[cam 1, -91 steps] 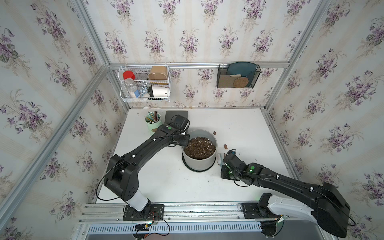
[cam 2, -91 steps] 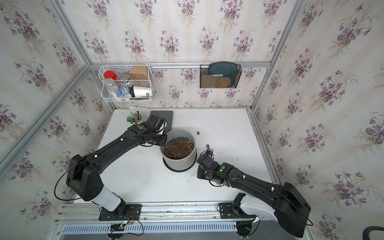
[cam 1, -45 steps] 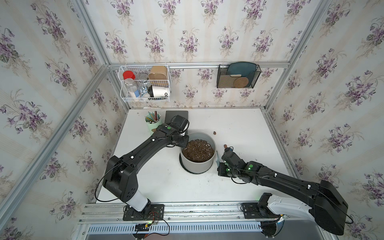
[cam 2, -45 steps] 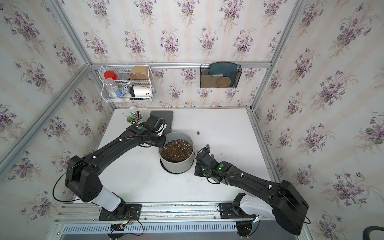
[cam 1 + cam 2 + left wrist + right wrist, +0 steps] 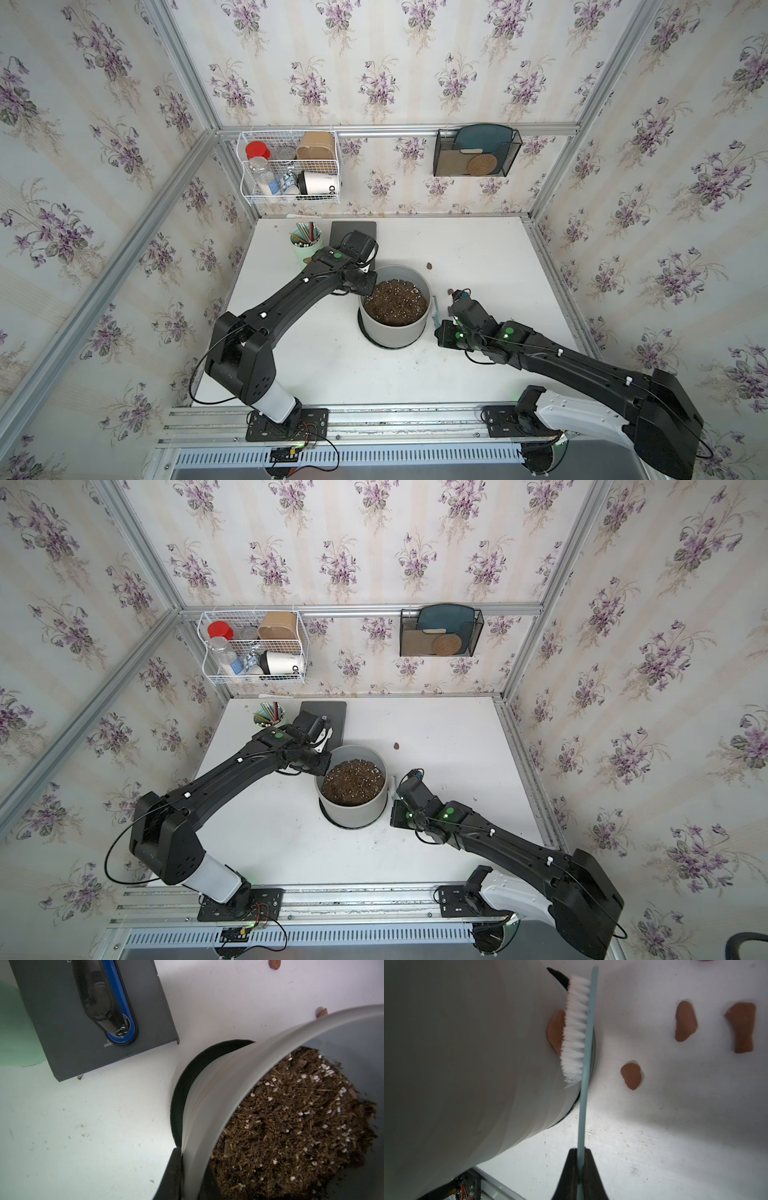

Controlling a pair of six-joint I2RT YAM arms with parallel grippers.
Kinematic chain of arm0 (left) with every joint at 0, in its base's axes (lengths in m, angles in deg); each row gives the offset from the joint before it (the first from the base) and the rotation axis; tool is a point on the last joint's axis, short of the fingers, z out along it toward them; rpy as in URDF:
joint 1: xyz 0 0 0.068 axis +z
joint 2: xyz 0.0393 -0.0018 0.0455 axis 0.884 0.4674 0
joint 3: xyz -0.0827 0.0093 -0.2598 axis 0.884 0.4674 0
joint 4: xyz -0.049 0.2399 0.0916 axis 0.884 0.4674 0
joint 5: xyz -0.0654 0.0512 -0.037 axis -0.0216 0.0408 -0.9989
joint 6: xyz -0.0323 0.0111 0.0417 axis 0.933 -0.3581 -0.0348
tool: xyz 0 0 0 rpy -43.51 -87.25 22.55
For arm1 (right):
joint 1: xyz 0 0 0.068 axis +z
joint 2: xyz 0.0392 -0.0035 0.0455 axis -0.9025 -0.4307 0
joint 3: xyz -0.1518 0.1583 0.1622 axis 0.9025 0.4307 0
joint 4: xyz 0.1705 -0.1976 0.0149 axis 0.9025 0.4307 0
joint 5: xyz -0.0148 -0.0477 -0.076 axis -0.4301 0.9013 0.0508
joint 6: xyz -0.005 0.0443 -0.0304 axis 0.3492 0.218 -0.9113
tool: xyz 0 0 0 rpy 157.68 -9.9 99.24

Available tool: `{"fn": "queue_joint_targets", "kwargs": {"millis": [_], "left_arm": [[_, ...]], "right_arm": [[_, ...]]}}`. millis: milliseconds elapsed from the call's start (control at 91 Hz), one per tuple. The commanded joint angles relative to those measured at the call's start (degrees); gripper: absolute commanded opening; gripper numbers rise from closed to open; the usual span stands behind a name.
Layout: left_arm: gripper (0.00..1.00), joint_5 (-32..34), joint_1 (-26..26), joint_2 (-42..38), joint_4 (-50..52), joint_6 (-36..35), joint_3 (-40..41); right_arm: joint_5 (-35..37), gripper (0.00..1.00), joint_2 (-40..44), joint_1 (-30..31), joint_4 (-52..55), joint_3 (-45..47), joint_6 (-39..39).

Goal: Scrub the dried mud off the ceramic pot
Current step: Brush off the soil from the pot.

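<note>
The right claw (image 5: 580, 1169) is clenched on the brush (image 5: 576, 1028) and has moved in, so the bristles now press a mud (image 5: 554, 1030) blob on the pot (image 5: 392, 334) at its 3 o'clock side: scrubbing can go on. The left claw (image 5: 192, 1161) pinches the rim at 10 o'clock. The pot, mid-table, holds soil (image 5: 395, 301); the cup (image 5: 305, 254) at 10 o'clock holds pencils (image 5: 307, 232).

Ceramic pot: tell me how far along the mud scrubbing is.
Partly done: three mud blobs lie loose on the table. In hand: the left gripper is shut on the ceramic pot rim, the right gripper is shut on the brush, bristles against one mud patch on the pot's wall. Left: that patch; the pot's other sides are hidden.
</note>
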Motion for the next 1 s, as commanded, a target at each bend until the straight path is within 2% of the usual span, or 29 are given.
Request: {"fn": "queue_joint_targets", "kwargs": {"millis": [0,176,319,714,989], "left_arm": [[0.00,-6.4,0.0,-1.2,-4.5,1.7,-1.2],[0.00,-5.8,0.0,-1.5,-4.4,1.9,-1.0],[0.00,-5.7,0.0,-1.6,-4.2,1.9,-1.0],[0.00,-5.3,0.0,-1.3,-3.7,2.1,-1.8],[0.00,-5.4,0.0,-0.9,-3.5,2.1,-2.2]], "right_arm": [[0.2,0.00,2.1,-1.0,0.5,-1.0,-1.5],[1.1,0.00,6.2,-2.7,4.7,-0.8,-2.0],[0.7,0.00,6.3,-3.0,5.8,1.0,-1.8],[-5.1,0.00,-1.1,1.7,-2.1,2.8,-3.6],[-4.4,0.00,2.3,2.0,-2.5,2.8,-2.7]]}}
